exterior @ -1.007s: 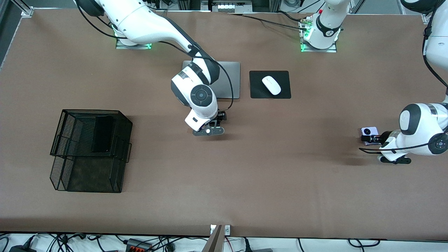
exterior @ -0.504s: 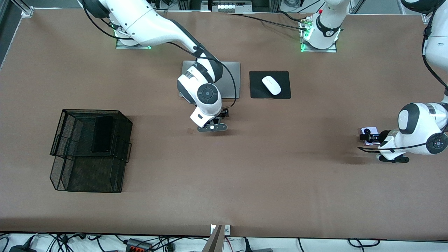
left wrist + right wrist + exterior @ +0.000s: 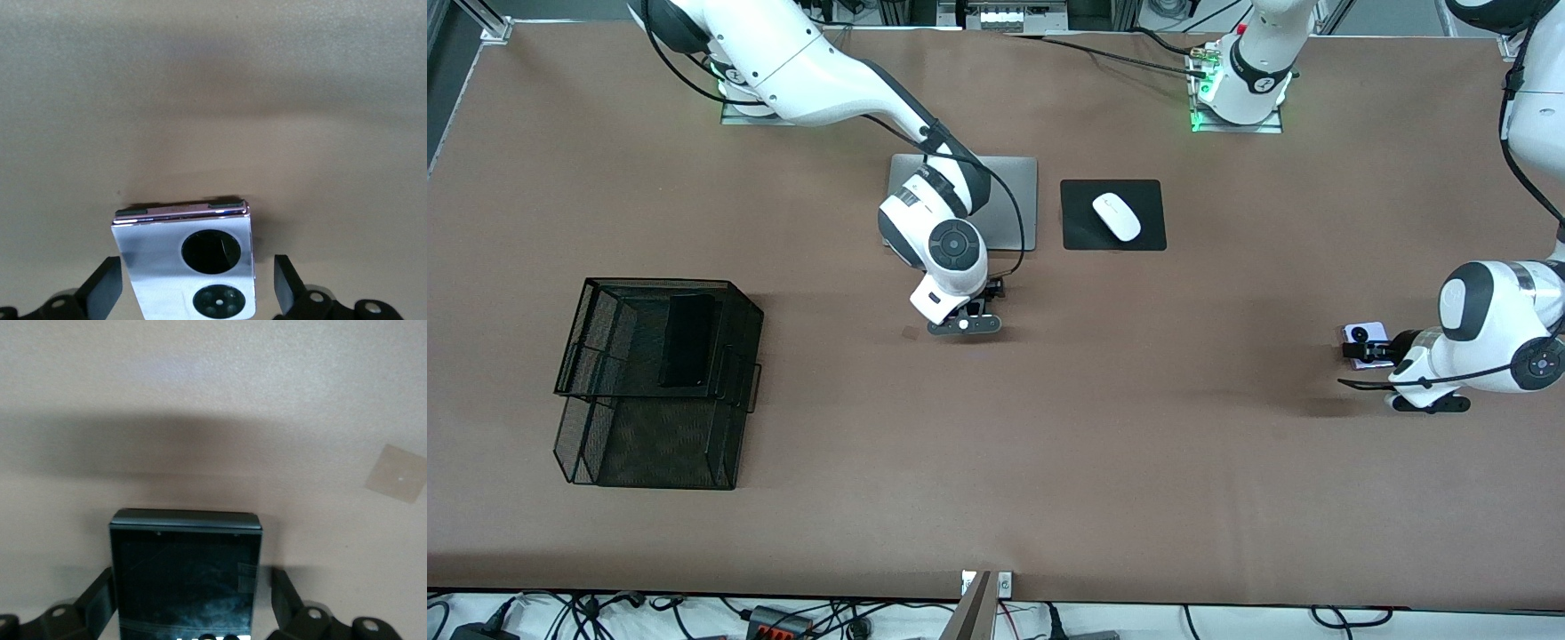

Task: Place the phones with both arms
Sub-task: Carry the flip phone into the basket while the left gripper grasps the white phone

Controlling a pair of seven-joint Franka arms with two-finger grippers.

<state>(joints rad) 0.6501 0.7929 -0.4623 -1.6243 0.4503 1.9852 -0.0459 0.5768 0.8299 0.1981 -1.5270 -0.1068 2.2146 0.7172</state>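
Brown table: lilac-white phone (two circles).

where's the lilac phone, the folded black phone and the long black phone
lilac phone (image 3: pixel 183 257), left wrist view, on its glossy top face
folded black phone (image 3: pixel 185 583), right wrist view, on its dark top face
long black phone (image 3: pixel 687 340), front view, on its middle

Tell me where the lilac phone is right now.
The lilac phone lies flat on the table at the left arm's end, between the open fingers of the left gripper, with gaps either side.
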